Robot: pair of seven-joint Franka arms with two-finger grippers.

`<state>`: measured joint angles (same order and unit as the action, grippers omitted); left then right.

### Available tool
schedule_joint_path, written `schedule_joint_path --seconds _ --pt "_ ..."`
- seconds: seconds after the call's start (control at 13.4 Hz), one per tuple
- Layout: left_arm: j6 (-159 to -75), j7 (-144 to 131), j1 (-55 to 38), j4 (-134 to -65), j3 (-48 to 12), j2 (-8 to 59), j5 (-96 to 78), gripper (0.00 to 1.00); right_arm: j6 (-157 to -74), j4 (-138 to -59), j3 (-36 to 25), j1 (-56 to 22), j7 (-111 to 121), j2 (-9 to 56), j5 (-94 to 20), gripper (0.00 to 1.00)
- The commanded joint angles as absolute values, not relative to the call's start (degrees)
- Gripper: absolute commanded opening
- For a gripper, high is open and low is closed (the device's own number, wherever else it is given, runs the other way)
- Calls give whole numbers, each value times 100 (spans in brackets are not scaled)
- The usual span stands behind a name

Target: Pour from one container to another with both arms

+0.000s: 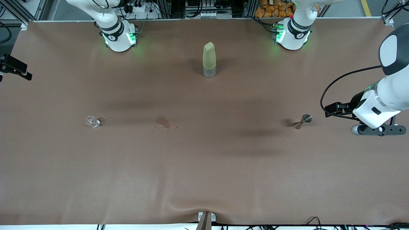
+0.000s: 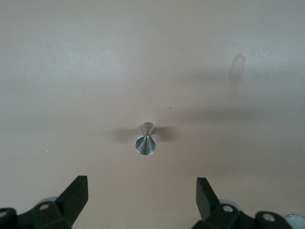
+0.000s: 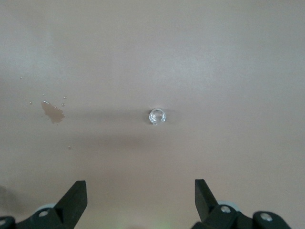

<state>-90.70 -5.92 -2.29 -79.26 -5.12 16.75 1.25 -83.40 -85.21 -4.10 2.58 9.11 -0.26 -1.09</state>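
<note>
With both tools spread wide, left tool (image 2: 142, 195) above the jigger (image 2: 146, 141), right tool (image 3: 140, 198) above the glass cup (image 3: 157, 116), I fear tipping either tiny vessel.

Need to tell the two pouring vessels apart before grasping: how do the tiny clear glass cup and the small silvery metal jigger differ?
The tiny clear glass cup is see-through; the small silvery hourglass-shaped metal jigger is opaque and shiny. The cup sits toward the right arm's end, near a wet stain; the jigger toward the left arm's end. Both stand free on the brown table, untouched.
</note>
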Motion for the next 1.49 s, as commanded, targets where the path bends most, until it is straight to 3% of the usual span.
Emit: schedule_joint_path --seconds 0.0,0.75,1.42 --pt "-9009 -694 -237 -7937 -527 1635 211 100 -8323 -8552 -378 316 1124 -123 -114 100" --pt "-9009 -694 -237 -7937 -527 1635 211 100 -8719 -8639 -387 360 2228 149 -544 100" --pt "-8921 -607 -299 -7928 -536 1626 211 100 -9035 -9271 -387 1545 5279 149 -1553 100"
